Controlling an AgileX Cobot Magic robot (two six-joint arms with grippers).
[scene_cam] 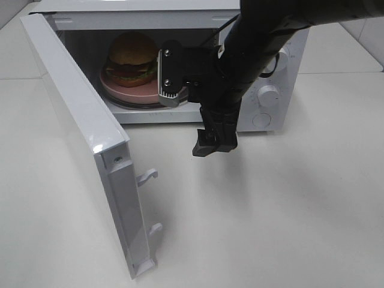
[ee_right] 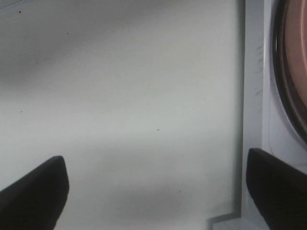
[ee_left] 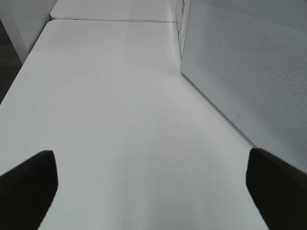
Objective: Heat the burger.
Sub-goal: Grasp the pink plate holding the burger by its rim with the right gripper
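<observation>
Right fingers (ee_right: 33,196) and left fingers (ee_left: 26,191) wide apart, empty.

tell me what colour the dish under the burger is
Pinkish-brown. The dish shows best in the exterior high view, under the burger in the microwave.

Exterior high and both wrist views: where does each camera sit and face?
Exterior high: above, looking down into open microwave, burger on dish; right arm shows.
Left wrist: faces along table beside the microwave's side; left fingers show.
Right wrist: faces down at table before the microwave; right fingers show.
Shared: exterior and right wrist both show the dish.
</observation>
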